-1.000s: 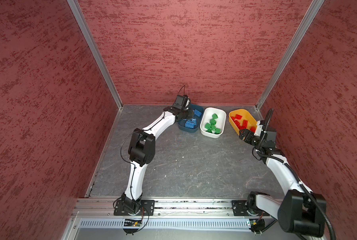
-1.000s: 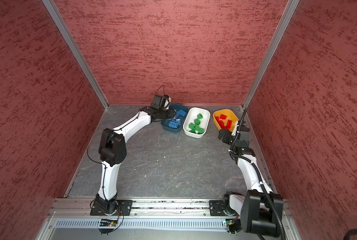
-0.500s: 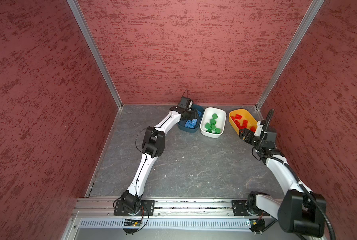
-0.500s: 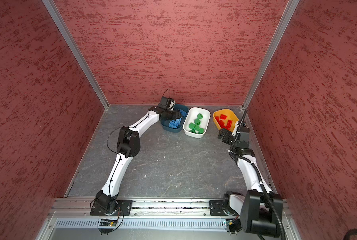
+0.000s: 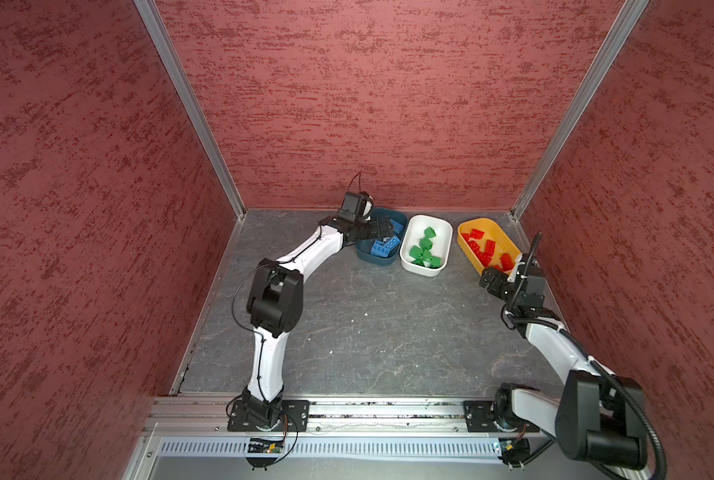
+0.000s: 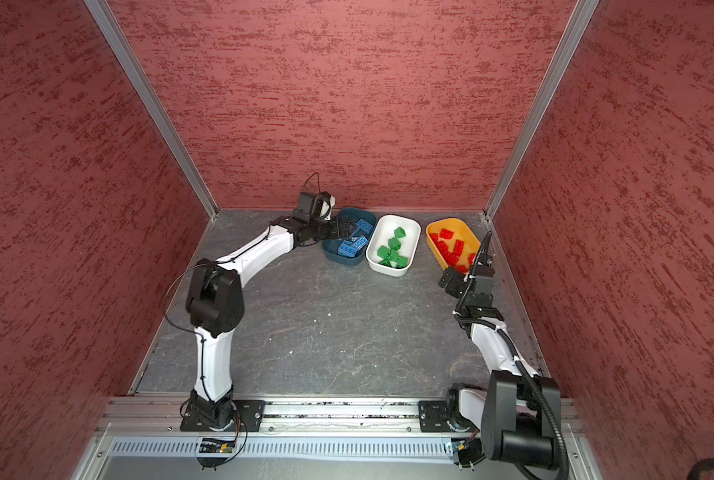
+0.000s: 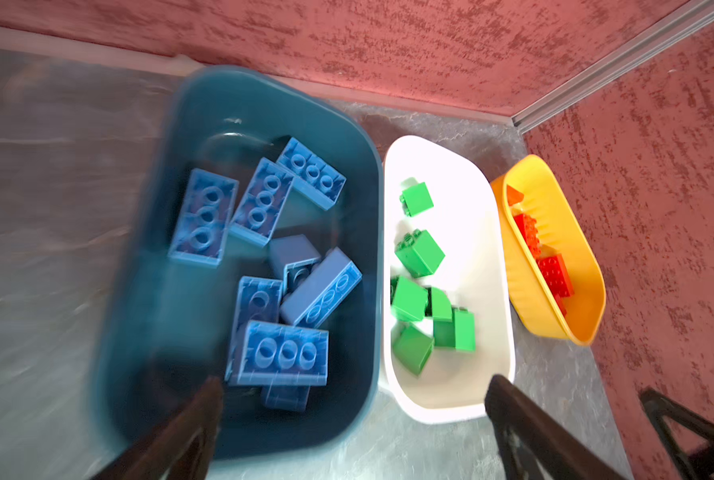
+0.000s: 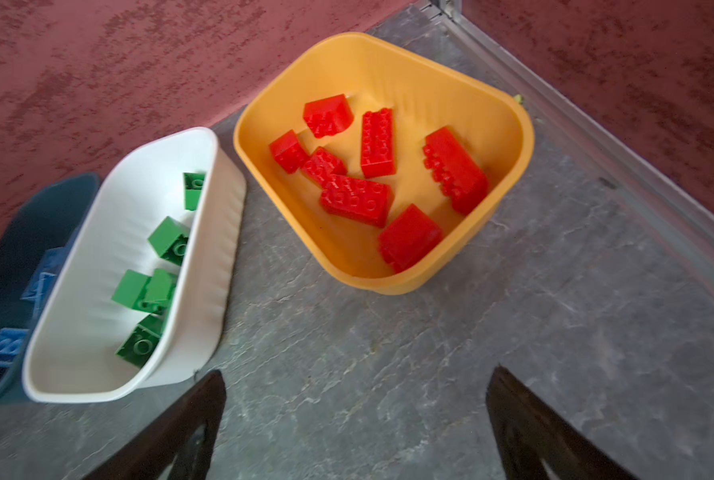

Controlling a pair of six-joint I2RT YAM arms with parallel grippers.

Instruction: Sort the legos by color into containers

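Three containers stand in a row by the back wall. The dark teal tub (image 5: 378,262) holds several blue legos (image 7: 282,353). Several green legos (image 7: 419,253) lie in the white tub (image 5: 424,272), and several red legos (image 8: 357,199) in the yellow-orange tub (image 8: 430,75). My left gripper (image 7: 355,382) hangs open over the near end of the teal tub, nothing between its fingers. In a top view the left gripper (image 5: 382,230) is above the blue bricks. My right gripper (image 8: 355,378) stands open and empty over bare floor, just short of the yellow tub, as the right gripper (image 5: 488,280) also shows in a top view.
Red textured walls close in the back and both sides, and the tubs sit tight against the back wall. The yellow tub (image 6: 469,235) is in the back right corner beside a metal floor rail (image 8: 575,137). No loose bricks show on the grey floor (image 5: 368,332).
My left gripper has gone from nearly shut to wide open above the teal tub, and the left arm's elbow has swung about. The right arm has moved a little and come lower.
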